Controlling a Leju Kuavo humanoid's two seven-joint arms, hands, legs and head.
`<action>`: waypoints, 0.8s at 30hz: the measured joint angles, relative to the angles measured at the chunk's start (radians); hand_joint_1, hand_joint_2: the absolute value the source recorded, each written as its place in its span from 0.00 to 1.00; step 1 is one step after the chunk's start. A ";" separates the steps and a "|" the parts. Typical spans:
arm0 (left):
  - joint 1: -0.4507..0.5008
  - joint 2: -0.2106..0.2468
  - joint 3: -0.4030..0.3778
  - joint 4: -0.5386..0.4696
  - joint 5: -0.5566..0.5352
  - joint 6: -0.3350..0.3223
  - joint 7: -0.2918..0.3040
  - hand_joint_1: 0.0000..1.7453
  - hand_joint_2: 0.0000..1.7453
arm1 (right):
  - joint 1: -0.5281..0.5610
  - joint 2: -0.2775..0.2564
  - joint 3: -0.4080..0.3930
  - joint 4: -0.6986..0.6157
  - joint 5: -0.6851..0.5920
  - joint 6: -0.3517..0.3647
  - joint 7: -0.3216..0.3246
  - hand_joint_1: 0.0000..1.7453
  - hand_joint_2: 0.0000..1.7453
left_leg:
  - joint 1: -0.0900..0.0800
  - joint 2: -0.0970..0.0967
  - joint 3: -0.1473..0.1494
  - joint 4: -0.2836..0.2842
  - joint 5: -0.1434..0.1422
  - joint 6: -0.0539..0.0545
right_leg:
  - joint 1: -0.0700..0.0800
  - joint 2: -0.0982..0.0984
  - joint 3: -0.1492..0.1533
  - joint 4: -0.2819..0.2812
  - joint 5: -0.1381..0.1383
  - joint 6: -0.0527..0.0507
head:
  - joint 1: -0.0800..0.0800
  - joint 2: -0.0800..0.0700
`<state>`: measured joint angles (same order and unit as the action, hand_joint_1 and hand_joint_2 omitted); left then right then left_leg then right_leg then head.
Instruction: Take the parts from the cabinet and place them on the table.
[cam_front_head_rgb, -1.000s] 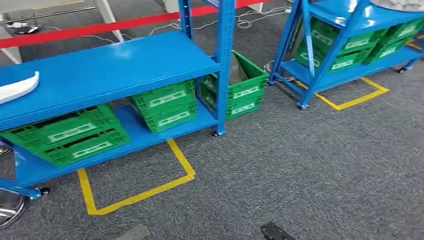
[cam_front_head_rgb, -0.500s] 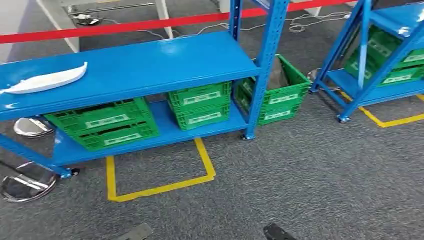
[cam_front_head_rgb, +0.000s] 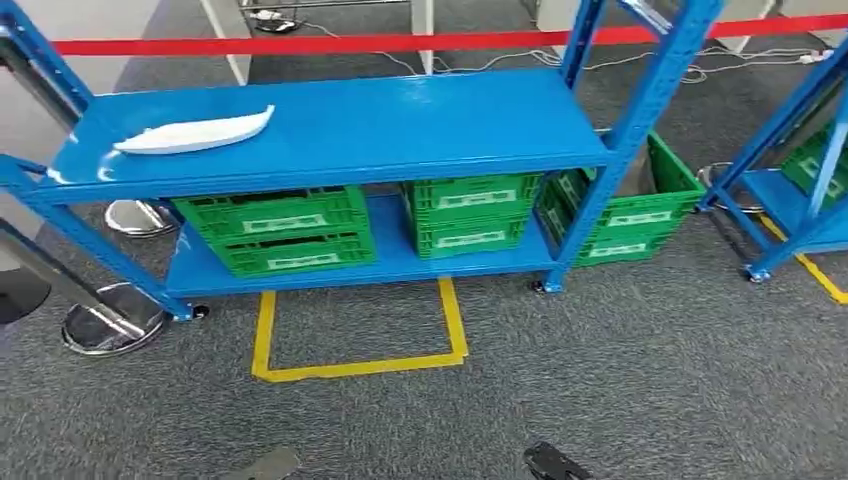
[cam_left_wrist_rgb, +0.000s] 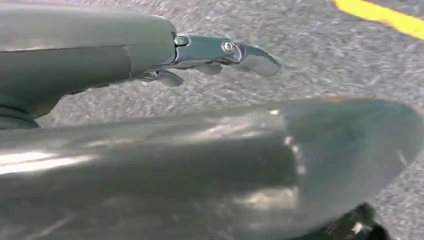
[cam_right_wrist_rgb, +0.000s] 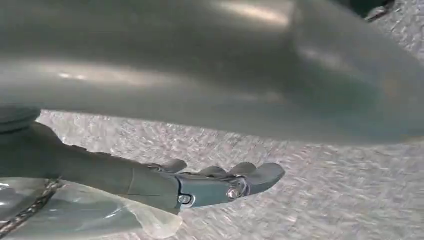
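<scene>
I see one white part (cam_front_head_rgb: 195, 132), long, curved and pointed at one end, lying flat on the top shelf of the blue cabinet (cam_front_head_rgb: 400, 130), toward its left end. It is well ahead of both my hands, far from either.

My left hand (cam_left_wrist_rgb: 220, 55) hangs over the carpet with its fingers stretched out and slightly apart, nothing in them. My right hand (cam_right_wrist_rgb: 220, 182) hangs the same way, fingers extended, nothing gripped between them; a clear plastic wrap sits around the wrist behind it. A large blurred grey surface crosses both wrist views and hides much of the floor beyond each hand, so I cannot make out what lies past it.

Below the part, on the cabinet's lower shelf, I count two stacks of green crates (cam_front_head_rgb: 275, 230), each two high. A third green crate stack (cam_front_head_rgb: 625, 215) stands on the floor just past the cabinet's right post, partly hidden by it. A second blue rack (cam_front_head_rgb: 800, 190) is cut off at the right edge, holding more green crates that I cannot count.

The floor is grey carpet (cam_front_head_rgb: 620, 380) with a yellow tape outline (cam_front_head_rgb: 360, 365) in front of the cabinet. A red barrier strip (cam_front_head_rgb: 330, 44) runs behind it, and two round metal stand bases (cam_front_head_rgb: 105, 325) sit by the cabinet's left end.
</scene>
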<state>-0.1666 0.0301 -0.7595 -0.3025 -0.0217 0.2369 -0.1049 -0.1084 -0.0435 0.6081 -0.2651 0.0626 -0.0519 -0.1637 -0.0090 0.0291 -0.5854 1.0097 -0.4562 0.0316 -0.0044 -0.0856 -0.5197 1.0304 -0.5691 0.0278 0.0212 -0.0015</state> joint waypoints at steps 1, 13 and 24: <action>-0.004 0.000 0.000 0.000 0.000 0.000 0.000 0.00 0.00 | 0.000 0.000 0.000 0.000 0.000 0.000 -0.002 0.00 0.00 | 0.003 -0.011 0.000 -0.001 0.002 0.007 | -0.001 0.044 -0.024 0.048 -0.030 0.001 | 0.002 0.000; 0.000 -0.001 0.000 0.000 -0.003 -0.017 0.000 0.00 1.00 | 0.007 -0.006 0.000 0.001 -0.016 0.018 0.017 0.00 0.00 | 0.013 -0.151 -0.009 0.017 -0.004 -0.029 | -0.013 0.143 -0.044 0.002 0.054 -0.008 | 0.005 0.000; 0.007 0.001 0.013 0.002 -0.011 -0.032 0.029 0.00 1.00 | 0.026 -0.006 -0.024 0.016 -0.082 0.047 0.102 0.00 1.00 | 0.014 -0.035 -0.029 0.071 0.010 -0.036 | -0.015 0.077 -0.019 -0.006 0.042 -0.028 | -0.004 0.000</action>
<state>-0.1597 0.0313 -0.7461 -0.3010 -0.0324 0.2052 -0.0755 -0.0819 -0.0500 0.5836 -0.2491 -0.0191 -0.0053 -0.0618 0.0048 -0.0059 -0.6148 1.0805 -0.4463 -0.0048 -0.0191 -0.0082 -0.5390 1.0245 -0.5272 -0.0006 0.0168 -0.0015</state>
